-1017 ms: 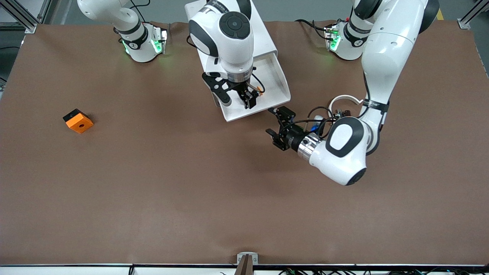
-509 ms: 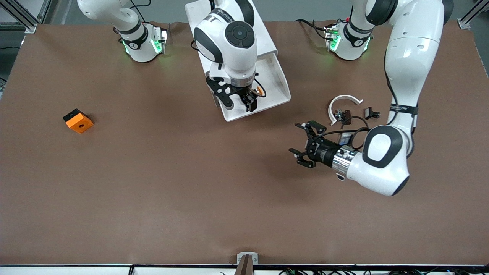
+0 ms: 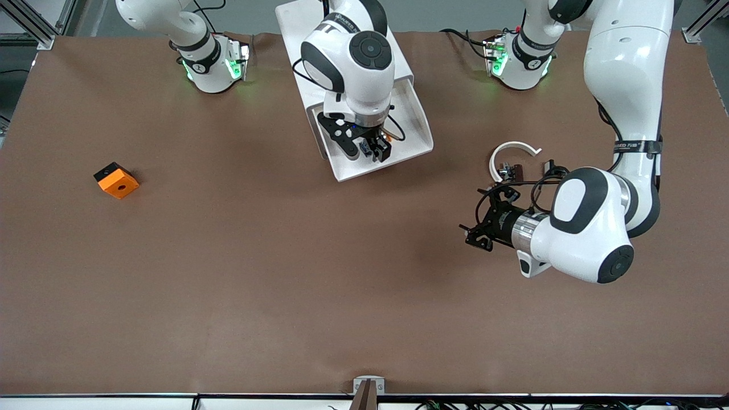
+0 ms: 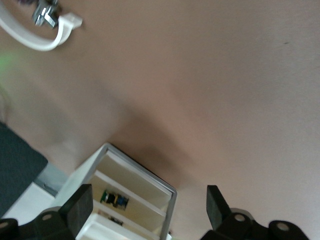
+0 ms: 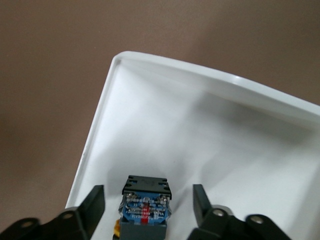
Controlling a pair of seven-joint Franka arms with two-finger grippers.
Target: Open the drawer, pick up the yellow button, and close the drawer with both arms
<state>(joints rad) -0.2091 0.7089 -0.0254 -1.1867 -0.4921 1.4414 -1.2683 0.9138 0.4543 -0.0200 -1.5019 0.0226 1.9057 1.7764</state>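
Right gripper (image 3: pixel 376 149) down in the open drawer (image 3: pixel 418 134), fingers apart either side of the button (image 5: pixel 145 206), not yet touching; it has shifted toward the drawer's front edge. Left gripper (image 3: pixel 483 219), wide open and empty, has retreated from the cabinet (image 3: pixel 296 23) toward the left arm's table end.

We see a wide table covered in matte brown sheeting (image 3: pixel 228 296), grey floor (image 3: pixel 433 14) past its edge, and silver aluminium frame posts (image 3: pixel 34 23) at the corners.
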